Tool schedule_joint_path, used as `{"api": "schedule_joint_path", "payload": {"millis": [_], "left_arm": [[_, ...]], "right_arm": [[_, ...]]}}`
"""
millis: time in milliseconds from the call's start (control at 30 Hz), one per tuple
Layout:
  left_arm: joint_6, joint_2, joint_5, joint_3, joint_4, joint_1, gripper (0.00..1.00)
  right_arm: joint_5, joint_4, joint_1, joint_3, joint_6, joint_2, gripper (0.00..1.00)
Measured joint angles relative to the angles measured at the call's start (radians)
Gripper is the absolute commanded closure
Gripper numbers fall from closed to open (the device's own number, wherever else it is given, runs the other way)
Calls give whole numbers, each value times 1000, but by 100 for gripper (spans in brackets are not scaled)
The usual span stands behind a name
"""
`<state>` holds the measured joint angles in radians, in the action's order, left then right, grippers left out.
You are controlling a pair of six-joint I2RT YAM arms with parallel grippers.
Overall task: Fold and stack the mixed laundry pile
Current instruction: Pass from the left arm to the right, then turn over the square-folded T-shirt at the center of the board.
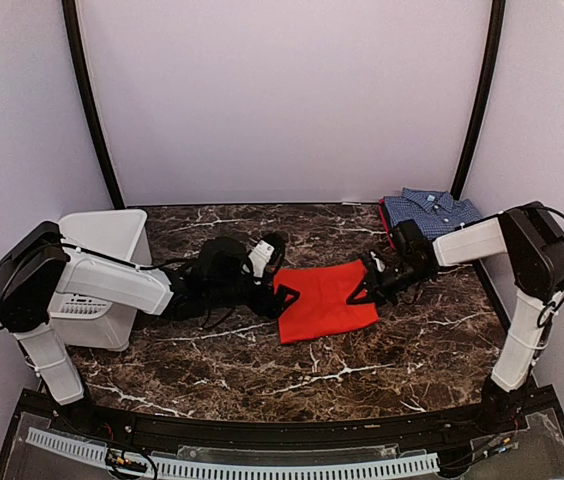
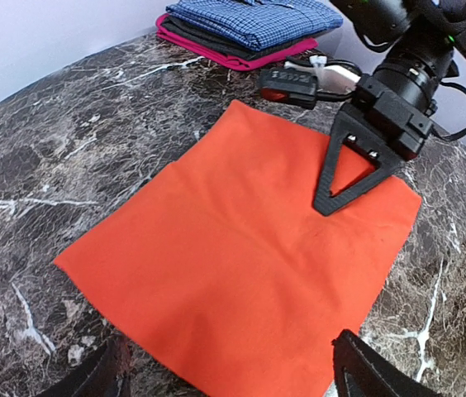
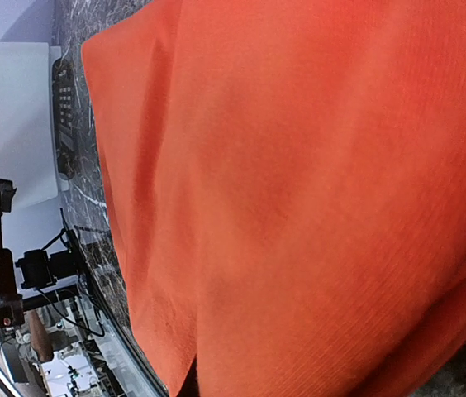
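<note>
- Nearest me, and the biggest thing here, is the dark marble table [image 1: 212,370]. It spreads out on every side of the orange-red shirt [image 1: 327,300], which lies flat at about its middle.
- The white slotted basket [image 1: 112,240] stands well to the left of that shirt, apart from it.
- The orange-red shirt itself is a smooth, roughly square panel. I judge it light, limp and thin. It will likely sag from any single pinch and may slide on the polished stone, so I would take it low at an edge or at two corners, catching every layer.
- The blue-and-white checked shirt [image 1: 432,212] lies folded beyond the orange-red shirt's far right corner, not touching it, on top of a pink-edged stack [image 2: 208,50]. It looks soft too, with a firmer collar.
- The right end effector [image 2: 325,205] has its jaws closed, tip down on the orange-red shirt near its right edge. I cannot tell whether any cloth is pinched.
- The left end effector [image 2: 237,385] sits at the shirt's left edge, fingers spread wide with nothing gripped.
</note>
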<state>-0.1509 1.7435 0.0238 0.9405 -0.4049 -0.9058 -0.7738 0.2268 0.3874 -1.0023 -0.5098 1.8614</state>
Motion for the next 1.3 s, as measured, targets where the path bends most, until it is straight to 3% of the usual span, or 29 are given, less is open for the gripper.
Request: {"api": "schedule_joint_path", "payload": {"millis": [300, 433, 667, 933, 1067, 1300], "left_arm": [[-64, -3, 1, -26, -13, 29, 15], [-68, -3, -4, -25, 0, 39, 14], [-79, -2, -32, 10, 66, 81, 14], [-131, -18, -40, 12, 156, 179, 14], [-150, -55, -49, 11, 202, 183, 14], [-203, -149, -75, -28, 299, 221, 13]], "right_arm": [[109, 220, -60, -10, 128, -100, 100], [233, 392, -78, -77, 187, -183, 100], [496, 674, -82, -322, 274, -310, 100], [932, 984, -74, -575, 346, -316, 100], [1070, 1064, 21, -644, 357, -185, 100], [1143, 1115, 389, -887, 355, 381, 100]]}}
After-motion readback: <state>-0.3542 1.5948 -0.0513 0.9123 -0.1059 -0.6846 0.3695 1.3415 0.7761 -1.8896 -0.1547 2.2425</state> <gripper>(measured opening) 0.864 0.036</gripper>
